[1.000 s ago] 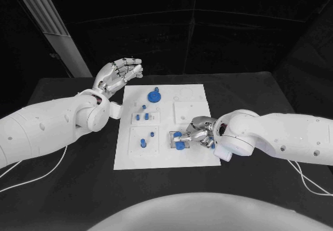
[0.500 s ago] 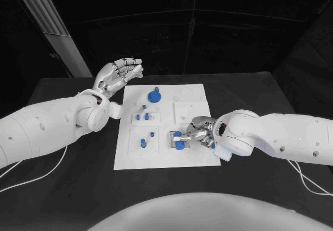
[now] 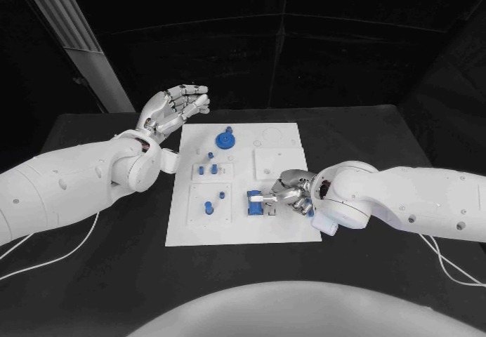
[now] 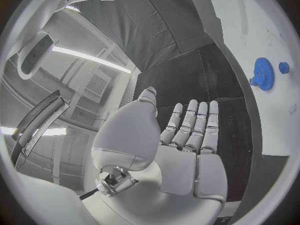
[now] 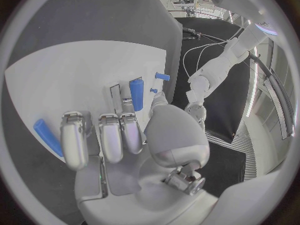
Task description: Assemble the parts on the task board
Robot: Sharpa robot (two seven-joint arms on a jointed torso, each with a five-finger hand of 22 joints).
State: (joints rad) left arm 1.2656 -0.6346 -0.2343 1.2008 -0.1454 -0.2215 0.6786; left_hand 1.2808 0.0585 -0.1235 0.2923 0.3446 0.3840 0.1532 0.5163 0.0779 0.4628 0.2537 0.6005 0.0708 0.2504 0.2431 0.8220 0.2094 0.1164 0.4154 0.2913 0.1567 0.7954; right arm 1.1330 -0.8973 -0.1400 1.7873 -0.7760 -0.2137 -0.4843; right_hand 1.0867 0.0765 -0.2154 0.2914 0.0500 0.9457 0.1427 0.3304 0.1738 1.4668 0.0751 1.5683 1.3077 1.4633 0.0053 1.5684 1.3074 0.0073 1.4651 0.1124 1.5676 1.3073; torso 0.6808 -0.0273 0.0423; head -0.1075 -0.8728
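We see the right robot hand [image 3: 286,194] low over the task board [image 3: 243,232], its fingers pinching a blue peg [image 3: 251,202] whose long axis runs toward the robot. The left robot hand [image 3: 178,105] hovers beyond the board's far left corner above the worktop [image 3: 101,274], released, fingers apart and holding nothing.

A black table [image 3: 121,274] stands against dark curtain walls [image 3: 304,63]. Behind the table's far left corner, a pale ribbed post [image 3: 86,53] rises at a slant. Strip lights [image 4: 94,59] glow on the ceiling above.
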